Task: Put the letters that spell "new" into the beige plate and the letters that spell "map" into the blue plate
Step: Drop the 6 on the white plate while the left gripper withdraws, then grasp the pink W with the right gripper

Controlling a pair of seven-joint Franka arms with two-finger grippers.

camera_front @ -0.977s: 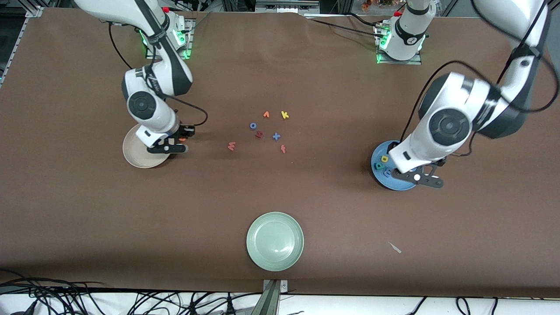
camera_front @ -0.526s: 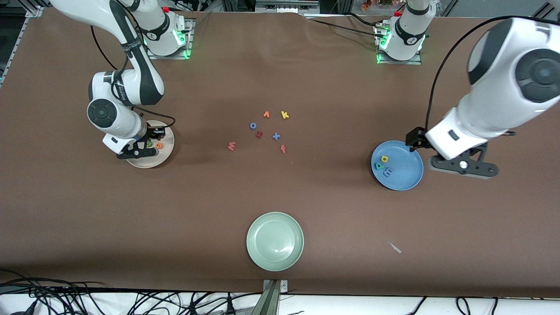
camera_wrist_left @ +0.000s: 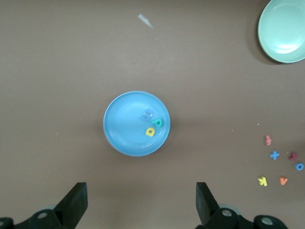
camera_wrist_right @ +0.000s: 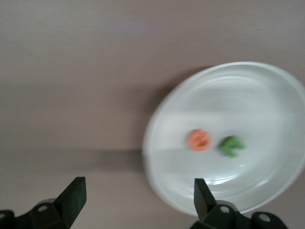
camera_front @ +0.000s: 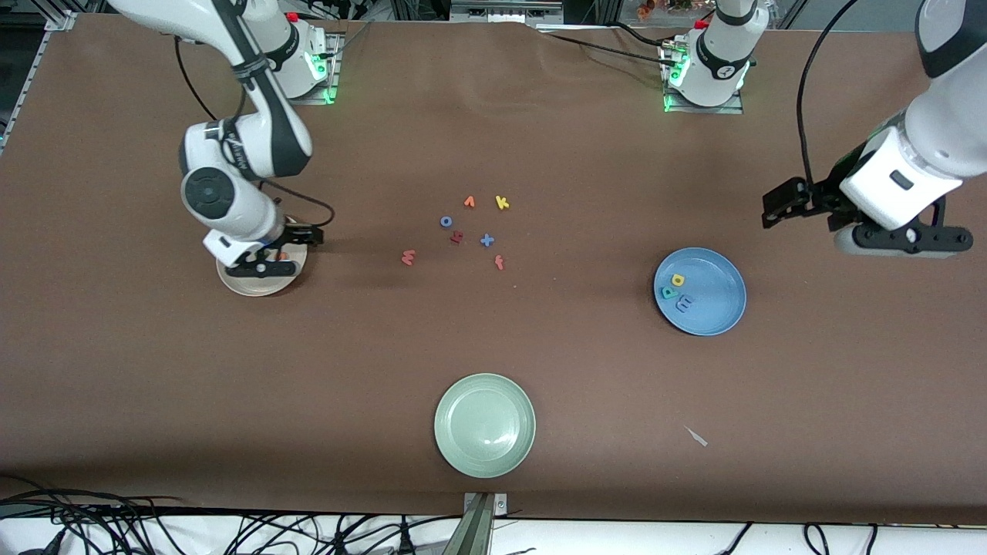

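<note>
The beige plate holds the orange e and the green n. My right gripper hangs open and empty over that plate's edge. The salmon w lies on the table mat among the loose letters. The blue plate holds the yellow a, the teal p and the periwinkle m. My left gripper is open and empty, raised over bare mat toward the left arm's end.
A pale green plate sits nearest the front camera. Loose mid-table letters: yellow k, orange v, blue o, dark red h, blue plus, red f. A small scrap lies near the green plate.
My right gripper carried the orange e over the beige plate and opened; the e now lies in it. My left arm rose and swung away from the blue plate.
</note>
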